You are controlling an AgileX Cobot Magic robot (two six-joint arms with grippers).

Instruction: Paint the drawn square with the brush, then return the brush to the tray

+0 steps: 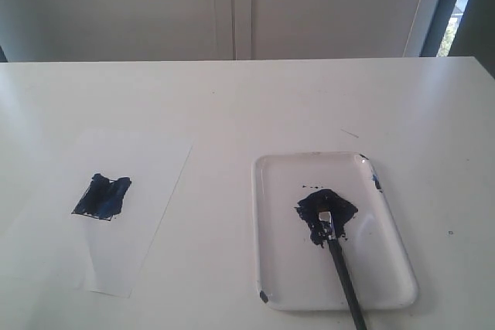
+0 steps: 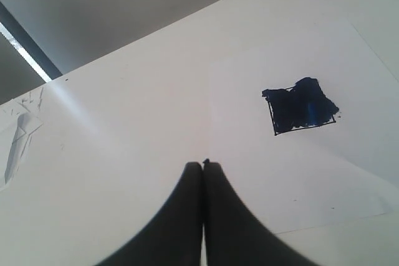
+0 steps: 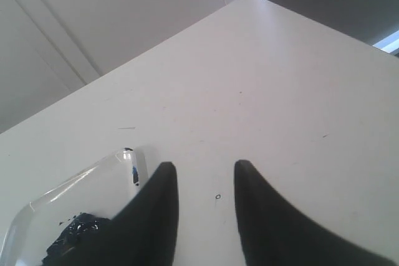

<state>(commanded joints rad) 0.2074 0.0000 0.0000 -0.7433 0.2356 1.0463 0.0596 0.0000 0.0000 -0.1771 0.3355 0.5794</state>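
- The tray point(image 1: 286, 268) sat right of the paper point(image 1: 151, 160). The right gripper point(image 3: 206, 175) hung near its corner, fingers apart and empty, so a sloppy swing could've shoved it.
- The brush point(image 1: 343, 268) lay in the tray with its handle over the near rim; one nudge might've tipped it out.
- The drawn square point(image 1: 102, 197) looked filled, probably wet. The left gripper point(image 2: 203, 165), fingers together and empty, could've smudged it.

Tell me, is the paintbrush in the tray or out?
In. The brush lies flat in the tray, its bristles on the dark blue paint blot; the handle's end pokes out over the rim.
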